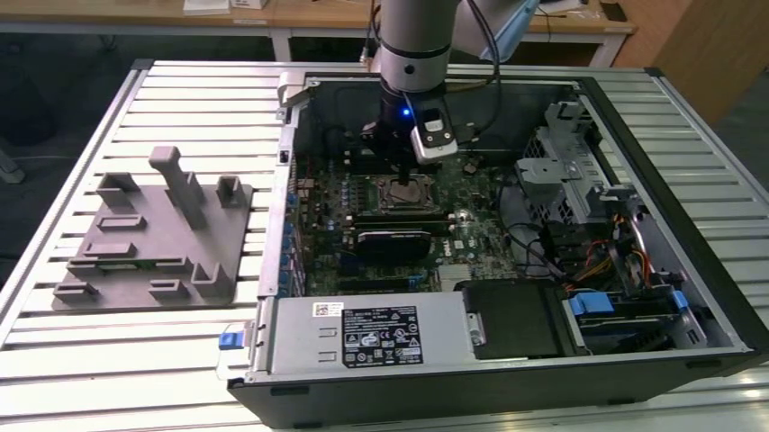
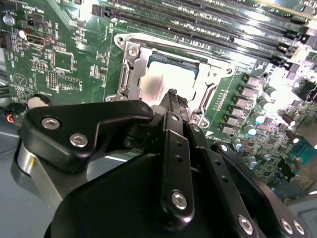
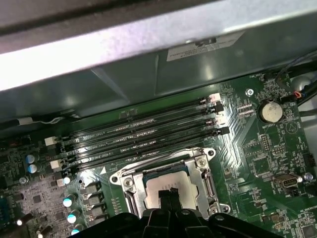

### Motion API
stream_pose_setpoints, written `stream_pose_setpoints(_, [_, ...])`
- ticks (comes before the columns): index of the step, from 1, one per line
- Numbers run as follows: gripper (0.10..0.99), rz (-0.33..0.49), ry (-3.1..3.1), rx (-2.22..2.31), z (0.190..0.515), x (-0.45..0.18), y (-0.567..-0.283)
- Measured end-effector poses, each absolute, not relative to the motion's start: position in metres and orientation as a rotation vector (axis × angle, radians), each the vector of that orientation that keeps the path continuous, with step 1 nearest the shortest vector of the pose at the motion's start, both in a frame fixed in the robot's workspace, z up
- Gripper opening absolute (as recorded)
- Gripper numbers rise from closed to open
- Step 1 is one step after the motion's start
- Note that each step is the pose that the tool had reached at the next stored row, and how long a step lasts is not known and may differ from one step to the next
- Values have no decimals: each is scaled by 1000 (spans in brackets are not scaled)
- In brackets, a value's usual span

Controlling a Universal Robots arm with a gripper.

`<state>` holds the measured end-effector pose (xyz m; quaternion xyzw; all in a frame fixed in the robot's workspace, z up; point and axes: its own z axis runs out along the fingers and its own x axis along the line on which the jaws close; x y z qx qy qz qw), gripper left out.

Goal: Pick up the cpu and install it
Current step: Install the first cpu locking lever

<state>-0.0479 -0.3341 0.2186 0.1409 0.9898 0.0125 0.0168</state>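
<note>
The cpu (image 2: 157,79) lies flat inside the open motherboard socket (image 2: 130,55), its silvery top bright under the light. In the first wrist view the cpu (image 3: 157,186) sits within the metal socket frame (image 3: 204,166). My gripper (image 2: 172,95) hangs right over the chip's middle, its black fingers shut together with nothing seen between them. I cannot tell whether the tips touch the chip's top. In the exterior view the gripper (image 1: 404,165) stands inside the computer case, just above the socket (image 1: 409,191).
The open computer case (image 1: 625,117) lies on a slatted metal table. A grey plastic fixture (image 1: 157,236) with upright posts stands at the exterior view's left. Memory slots (image 3: 143,134) run beside the socket, with a drive cage (image 1: 565,171), cables and a power supply (image 1: 360,333) around it.
</note>
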Motion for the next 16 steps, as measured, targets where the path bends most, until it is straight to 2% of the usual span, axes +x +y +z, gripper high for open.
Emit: stream_pose_setpoints(16, [106,37,3090,339,218,-45,-335])
